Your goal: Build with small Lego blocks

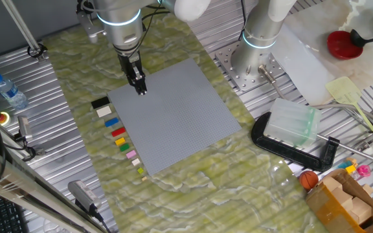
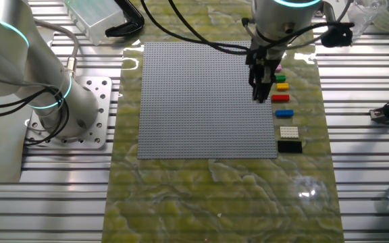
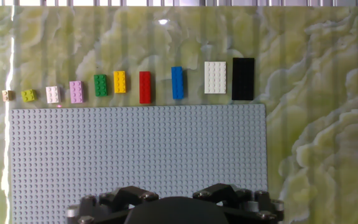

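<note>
The small Lego blocks lie in a row on the green mat beside the grey baseplate (image 3: 135, 143). In the hand view they run black (image 3: 243, 79), cream (image 3: 215, 78), blue (image 3: 177, 83), red (image 3: 145, 87), yellow (image 3: 119, 81), green (image 3: 100, 85), pink (image 3: 76, 91), then smaller ones ending in tan (image 3: 7, 94). My gripper (image 1: 140, 89) hangs over the plate's edge near the black block (image 1: 100, 102), above the plate and holding nothing. Its fingers look closed together. In the other fixed view the gripper (image 2: 258, 94) is next to the red block (image 2: 280, 98). Only its housing (image 3: 173, 208) shows in the hand view.
A second arm's base (image 1: 254, 58) stands behind the plate. A black clamp (image 1: 293, 145) with a clear box (image 1: 293, 123) sits to the right, with a red bowl (image 1: 344, 44) and a cardboard box (image 1: 348, 200). A water bottle (image 1: 8, 90) lies on the left.
</note>
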Controlling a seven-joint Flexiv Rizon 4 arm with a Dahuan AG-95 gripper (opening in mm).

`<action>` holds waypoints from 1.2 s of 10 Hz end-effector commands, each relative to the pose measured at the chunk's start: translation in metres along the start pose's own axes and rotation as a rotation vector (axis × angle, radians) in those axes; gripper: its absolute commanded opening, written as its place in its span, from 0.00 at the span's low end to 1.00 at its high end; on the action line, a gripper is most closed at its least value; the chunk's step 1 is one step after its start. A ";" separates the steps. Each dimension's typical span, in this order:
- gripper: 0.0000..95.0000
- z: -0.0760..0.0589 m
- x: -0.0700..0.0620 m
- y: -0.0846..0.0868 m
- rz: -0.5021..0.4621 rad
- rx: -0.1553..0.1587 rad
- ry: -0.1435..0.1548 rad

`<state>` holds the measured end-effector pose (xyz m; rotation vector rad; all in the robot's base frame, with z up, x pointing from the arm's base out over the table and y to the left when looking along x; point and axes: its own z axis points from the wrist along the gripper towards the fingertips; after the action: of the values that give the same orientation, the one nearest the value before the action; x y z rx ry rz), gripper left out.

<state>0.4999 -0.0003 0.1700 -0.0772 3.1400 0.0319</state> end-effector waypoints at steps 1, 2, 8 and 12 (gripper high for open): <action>0.00 0.000 0.000 0.000 0.004 0.000 0.006; 0.00 0.000 0.000 0.000 0.017 -0.002 0.008; 0.00 -0.001 -0.002 0.001 0.035 -0.002 0.003; 0.00 -0.003 -0.006 0.002 0.028 -0.002 0.002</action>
<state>0.5060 0.0016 0.1726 -0.0327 3.1440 0.0339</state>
